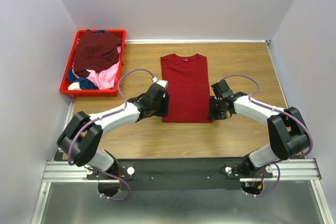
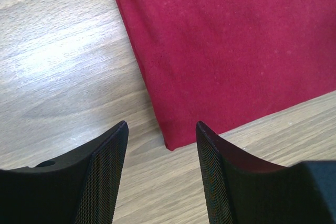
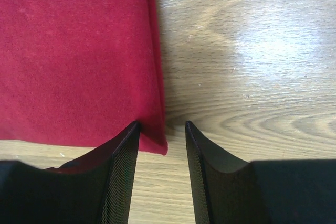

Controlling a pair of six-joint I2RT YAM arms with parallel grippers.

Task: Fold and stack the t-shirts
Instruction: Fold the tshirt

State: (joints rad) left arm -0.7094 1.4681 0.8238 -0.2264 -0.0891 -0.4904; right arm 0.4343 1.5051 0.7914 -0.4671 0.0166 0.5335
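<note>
The red shirt (image 1: 184, 87) lies flat at the centre of the table (image 1: 241, 61), folded into a long rectangle. Its round neck is at the far end and its straight hem at the near end.

The left gripper (image 2: 160, 125) is at the near left corner of the red shirt. Its jaws stand apart, and the left wrist view shows the corner of the cloth just ahead of the gap between them. Nothing is clamped.

The right gripper (image 3: 161, 124) is at the near right corner. Its jaws also stand apart, with the corner lying in the gap. The left finger (image 3: 118, 171) overlaps the cloth edge. The view does not show whether it touches the cloth.

The crate (image 1: 92, 93) sits at the far left of the table, well apart from the red shirt. It holds a loose heap with a maroon shirt (image 1: 97, 48) on top and a pink shirt (image 1: 107, 76) at its near side.
</note>
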